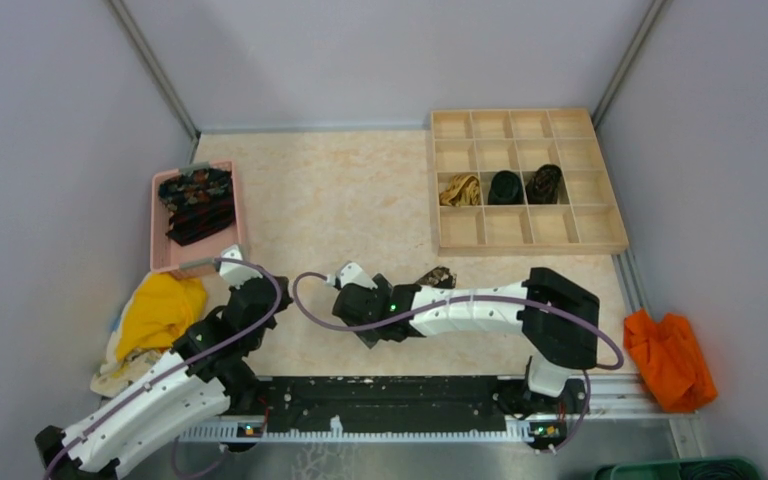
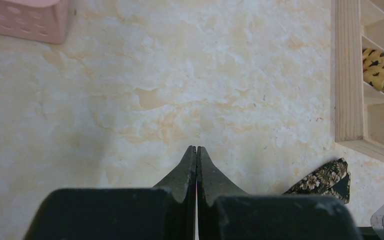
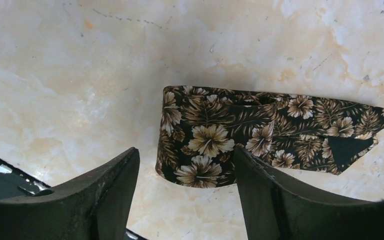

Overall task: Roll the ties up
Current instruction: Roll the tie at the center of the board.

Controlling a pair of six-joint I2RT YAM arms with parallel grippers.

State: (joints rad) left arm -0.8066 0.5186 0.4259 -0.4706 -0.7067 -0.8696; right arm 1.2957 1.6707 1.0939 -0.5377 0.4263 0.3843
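A black-brown floral tie (image 3: pixel 260 130) lies folded flat on the marble table, its folded end just beyond my open, empty right gripper (image 3: pixel 185 155). In the top view this tie (image 1: pixel 436 277) peeks out behind the right arm, whose gripper (image 1: pixel 368 318) is near the table's front middle. My left gripper (image 2: pixel 196 150) is shut and empty above bare table; the tie's tip (image 2: pixel 325 180) shows to its right. Several dark ties (image 1: pixel 197 203) lie piled in the pink tray (image 1: pixel 160 255). A golden-tan tie (image 1: pixel 459 189) and two dark rolled ties (image 1: pixel 505 186) sit in compartments of the wooden box (image 1: pixel 530 240).
A yellow cloth (image 1: pixel 160 310) lies at the front left beside the left arm. An orange cloth (image 1: pixel 670 355) lies off the table's right edge. A black rail (image 1: pixel 390 400) runs along the near edge. Grey walls enclose the table.
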